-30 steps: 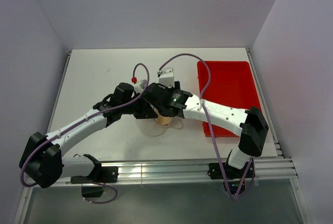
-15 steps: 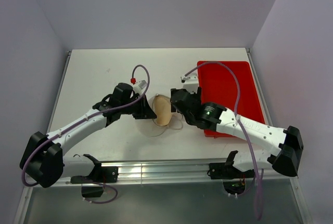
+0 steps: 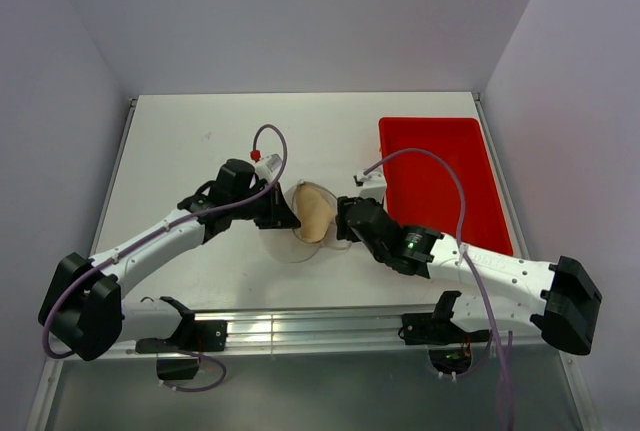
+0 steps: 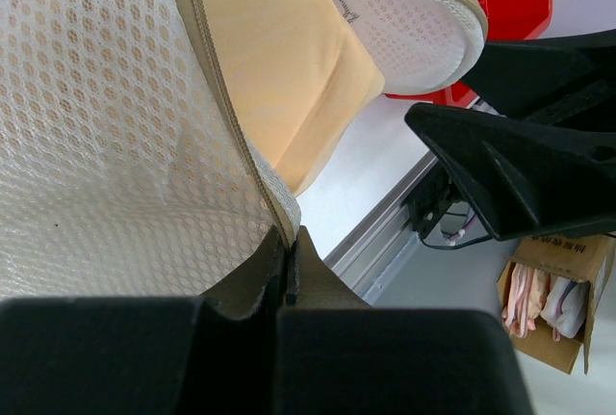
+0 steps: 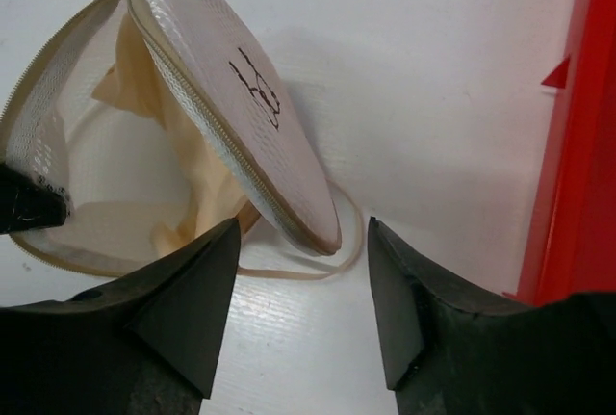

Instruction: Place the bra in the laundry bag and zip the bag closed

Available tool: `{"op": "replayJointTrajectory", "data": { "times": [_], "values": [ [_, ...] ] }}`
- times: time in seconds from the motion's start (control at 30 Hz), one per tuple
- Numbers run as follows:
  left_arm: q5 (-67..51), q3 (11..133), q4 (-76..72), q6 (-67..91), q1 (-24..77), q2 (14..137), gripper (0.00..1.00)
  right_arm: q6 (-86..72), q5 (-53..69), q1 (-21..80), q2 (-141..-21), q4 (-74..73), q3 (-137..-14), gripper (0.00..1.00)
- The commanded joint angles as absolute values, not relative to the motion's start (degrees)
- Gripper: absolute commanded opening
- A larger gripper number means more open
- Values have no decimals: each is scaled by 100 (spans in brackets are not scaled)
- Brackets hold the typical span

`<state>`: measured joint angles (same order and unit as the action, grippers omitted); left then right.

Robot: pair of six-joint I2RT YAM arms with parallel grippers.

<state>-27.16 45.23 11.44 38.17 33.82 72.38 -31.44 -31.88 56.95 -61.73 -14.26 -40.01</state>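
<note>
The off-white mesh laundry bag (image 3: 292, 233) lies open at the table's middle, its round lid (image 5: 252, 121) with the dark bra outline tilted up. The beige bra (image 3: 314, 213) sits inside the bag; it also shows in the left wrist view (image 4: 279, 68) and the right wrist view (image 5: 159, 160). A thin beige strap (image 5: 327, 259) trails out onto the table. My left gripper (image 3: 283, 217) is shut on the bag's zip edge (image 4: 226, 107). My right gripper (image 3: 342, 219) is open and empty, just right of the lid, fingers (image 5: 192, 290) either side of its lower edge.
A red rectangular tray (image 3: 445, 176) stands at the right, its edge close to my right gripper in the right wrist view (image 5: 568, 145). The table's near rail (image 3: 320, 326) runs along the front. Grey walls close in the back and sides.
My right arm has drawn back from over the bag to its right side, uncovering the lid and the bra. The left gripper has kept its hold on the bag's edge.
</note>
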Motion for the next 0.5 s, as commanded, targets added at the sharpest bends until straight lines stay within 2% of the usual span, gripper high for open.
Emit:
{"op": "replayJointTrajectory", "data": {
  "times": [0.0, 0.1, 0.13, 0.2, 0.3, 0.4, 0.43, 0.47],
  "values": [
    [-2812, 4606, 1028, 3709, 3357, 7260, 0, -3050, -3068, 5678, -6310, -502, -3745, 60],
    [-2804, 4632, 1081, 3683, 3349, 7242, 0, -3024, -2910, 5678, -6617, -54, -3630, 55],
    [-2795, 4649, 1090, 3683, 3349, 7242, 0, -3041, -2892, 5669, -6723, 69, -3595, 51],
    [-2786, 4676, 1160, 3648, 3340, 7225, 0, -3085, -2962, 5678, -6785, 237, -3551, 50],
    [-2769, 4702, 1204, 3621, 3349, 7207, 0, -3164, -3076, 5669, -6855, 351, -3516, 43],
    [-2725, 4702, 1274, 3586, 3331, 7172, 0, -3234, -3155, 5669, -6864, 212, -3603, 27],
    [-2690, 4693, 1301, 3577, 3331, 7154, 0, -3243, -3207, 5678, -6812, -76, -3769, 16],
    [-2663, 4693, 1327, 3551, 3331, 7128, 0, -3252, -3252, 5669, -6759, -323, -3892, 11]
  ]
}}
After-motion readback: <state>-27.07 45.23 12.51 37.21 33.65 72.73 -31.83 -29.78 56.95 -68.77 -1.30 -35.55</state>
